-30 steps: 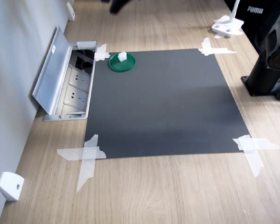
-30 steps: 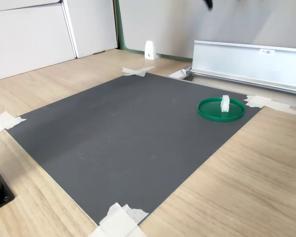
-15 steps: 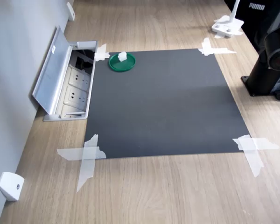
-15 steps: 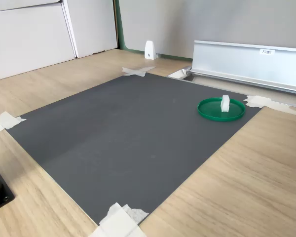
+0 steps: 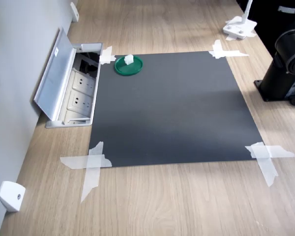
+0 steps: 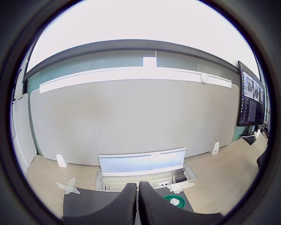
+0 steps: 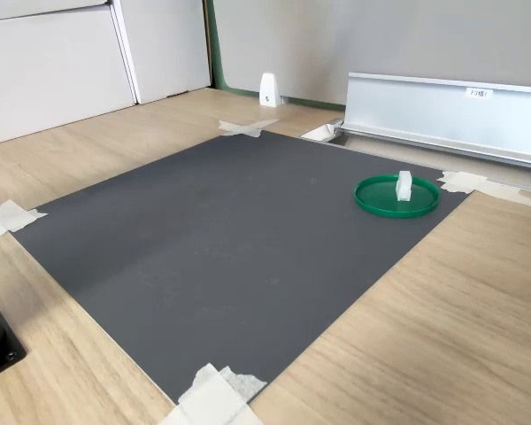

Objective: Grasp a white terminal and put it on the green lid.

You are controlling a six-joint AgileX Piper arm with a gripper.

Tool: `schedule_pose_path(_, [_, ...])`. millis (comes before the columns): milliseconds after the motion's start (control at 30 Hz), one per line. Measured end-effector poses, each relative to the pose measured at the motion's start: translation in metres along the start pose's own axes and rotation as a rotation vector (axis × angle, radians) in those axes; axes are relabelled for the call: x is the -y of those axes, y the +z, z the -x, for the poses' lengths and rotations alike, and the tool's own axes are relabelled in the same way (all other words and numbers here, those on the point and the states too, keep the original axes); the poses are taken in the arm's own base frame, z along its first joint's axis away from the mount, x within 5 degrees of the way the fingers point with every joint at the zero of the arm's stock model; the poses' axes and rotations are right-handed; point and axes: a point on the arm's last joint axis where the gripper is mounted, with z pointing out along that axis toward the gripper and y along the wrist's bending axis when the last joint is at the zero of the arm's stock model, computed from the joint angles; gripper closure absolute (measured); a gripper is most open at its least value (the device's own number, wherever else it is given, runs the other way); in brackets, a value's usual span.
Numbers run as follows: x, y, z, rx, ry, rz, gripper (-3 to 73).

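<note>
- We find the white terminal point(image 5: 129, 59) standing upright on the green lid point(image 5: 122, 68); in the second exterior view it sits right of the disc's centre point(image 7: 404, 187).
- The green lid rests on the dark mat point(image 5: 172, 108), at the corner beside the open floor socket box point(image 5: 69, 83).
- In the wrist view the gripper point(image 6: 137, 202) shows two dark fingers point(image 6: 124, 206) pressed together, nothing between them; it is raised well clear of the mat.
- White tape strips point(image 5: 91, 164) pin the mat's corners to the wooden surface point(image 5: 177, 201).
- The arm's black base point(image 5: 287, 69) stands at the first exterior view's right.
</note>
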Motion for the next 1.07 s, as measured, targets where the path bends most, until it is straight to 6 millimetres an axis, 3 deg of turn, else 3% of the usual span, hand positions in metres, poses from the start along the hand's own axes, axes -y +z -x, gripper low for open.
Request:
schedule_pose_path(167, [0.001,-0.031,-0.038,0.041,-0.056,0.001,70.2])
schedule_pose_path(400, [0.002,-0.051,-0.075,-0.007,-0.069,0.011,70.3])
schedule_pose_path(733, [0.002,-0.070,-0.098,0.068,-0.111,0.015,70.3])
schedule_pose_path(1067, [0.003,-0.069,-0.115,0.028,-0.110,0.017,70.3])
